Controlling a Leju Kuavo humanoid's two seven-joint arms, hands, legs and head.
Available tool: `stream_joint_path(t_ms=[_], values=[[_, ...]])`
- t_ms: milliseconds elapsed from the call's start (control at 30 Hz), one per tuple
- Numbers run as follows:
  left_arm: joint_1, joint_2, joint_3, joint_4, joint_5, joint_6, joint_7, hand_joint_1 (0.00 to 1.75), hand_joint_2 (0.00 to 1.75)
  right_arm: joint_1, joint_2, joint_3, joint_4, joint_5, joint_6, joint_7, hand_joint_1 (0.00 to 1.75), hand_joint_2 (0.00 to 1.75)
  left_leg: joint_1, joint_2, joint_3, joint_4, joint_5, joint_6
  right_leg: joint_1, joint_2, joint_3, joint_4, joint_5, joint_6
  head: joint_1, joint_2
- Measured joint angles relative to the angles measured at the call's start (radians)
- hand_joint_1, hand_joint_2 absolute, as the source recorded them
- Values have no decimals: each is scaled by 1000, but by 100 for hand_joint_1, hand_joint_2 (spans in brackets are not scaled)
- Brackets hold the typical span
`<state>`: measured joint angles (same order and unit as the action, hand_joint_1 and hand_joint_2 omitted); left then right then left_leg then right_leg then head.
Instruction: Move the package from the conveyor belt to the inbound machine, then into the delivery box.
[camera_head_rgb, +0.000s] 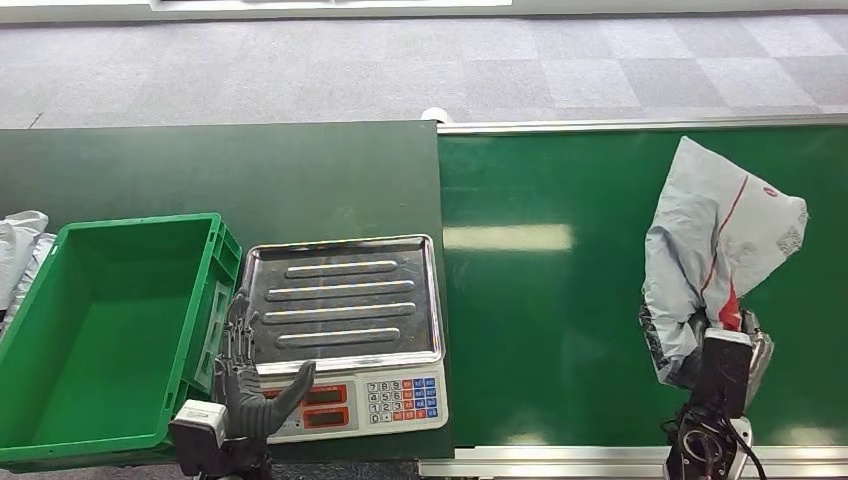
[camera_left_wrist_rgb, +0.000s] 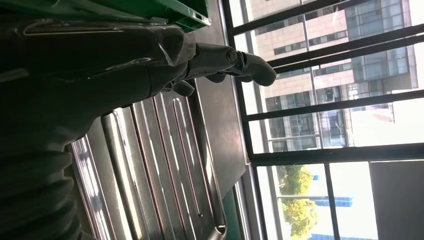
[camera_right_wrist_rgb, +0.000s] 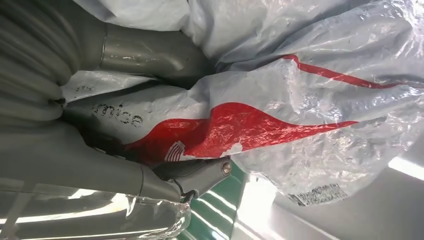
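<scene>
The package (camera_head_rgb: 715, 240), a crumpled grey-white plastic mailer with red markings, stands up off the green conveyor belt (camera_head_rgb: 560, 300) at its right side, grasped at its lower end by the right hand (camera_head_rgb: 735, 345); the right wrist view shows the thumb and darker fingers (camera_right_wrist_rgb: 197, 175) closed around the wrinkled plastic (camera_right_wrist_rgb: 280, 100). To the left of the belt, on the dark green counter (camera_head_rgb: 250, 170), sits the inbound machine (camera_head_rgb: 345, 335), a weighing scale with a ribbed steel tray on top and a keypad and red displays on its front; nothing lies on the tray. The left hand (camera_head_rgb: 250, 375) is released, its fingers straight and spread, over the tray's front left corner, thumb toward the scale's display; whether it touches the metal cannot be told. In the left wrist view the fingers (camera_left_wrist_rgb: 235, 62) reach out above the tray's ribs (camera_left_wrist_rgb: 165, 165). Just beside the scale on its left is the delivery box (camera_head_rgb: 40, 350), a green plastic crate with nothing in it. Beyond the crate's far left corner, more grey-white bags (camera_head_rgb: 20, 245) lie at the counter's edge.
</scene>
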<state>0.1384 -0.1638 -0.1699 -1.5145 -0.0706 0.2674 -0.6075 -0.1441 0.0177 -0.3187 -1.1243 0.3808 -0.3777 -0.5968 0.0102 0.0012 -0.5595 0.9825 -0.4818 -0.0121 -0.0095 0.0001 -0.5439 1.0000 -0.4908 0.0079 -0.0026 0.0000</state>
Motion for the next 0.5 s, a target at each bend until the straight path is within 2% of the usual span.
stream_joint_path(t_ms=[100, 233, 367, 500], values=[[5, 4, 18, -19, -5, 3, -7, 0, 175, 47, 16, -15, -102, -82, -15, -47, 175, 175, 0, 0, 0, 0, 0, 0, 0, 0, 0, 0, 0, 0, 0, 0], [6, 8, 31, -33, -6, 4, -13, 0, 175, 83, 34, -24, -185, -119, -20, -71, 175, 175, 0, 1, 0, 0, 0, 0, 0, 0, 0, 0, 0, 0, 0, 0], [2, 10, 38, -43, -10, -4, -27, 0, 175, 95, 62, -27, -240, -185, 19, -92, 175, 175, 0, 1, 0, 0, 0, 0, 0, 0, 0, 0, 0, 0, 0, 0], [-29, 10, 35, -49, -36, -26, -31, 0, 175, 94, 89, 36, -259, -101, 103, -46, 175, 175, 0, 1, 1, 0, 0, 0, 0, 0, 1, 0, 0, 0, 0, 0]])
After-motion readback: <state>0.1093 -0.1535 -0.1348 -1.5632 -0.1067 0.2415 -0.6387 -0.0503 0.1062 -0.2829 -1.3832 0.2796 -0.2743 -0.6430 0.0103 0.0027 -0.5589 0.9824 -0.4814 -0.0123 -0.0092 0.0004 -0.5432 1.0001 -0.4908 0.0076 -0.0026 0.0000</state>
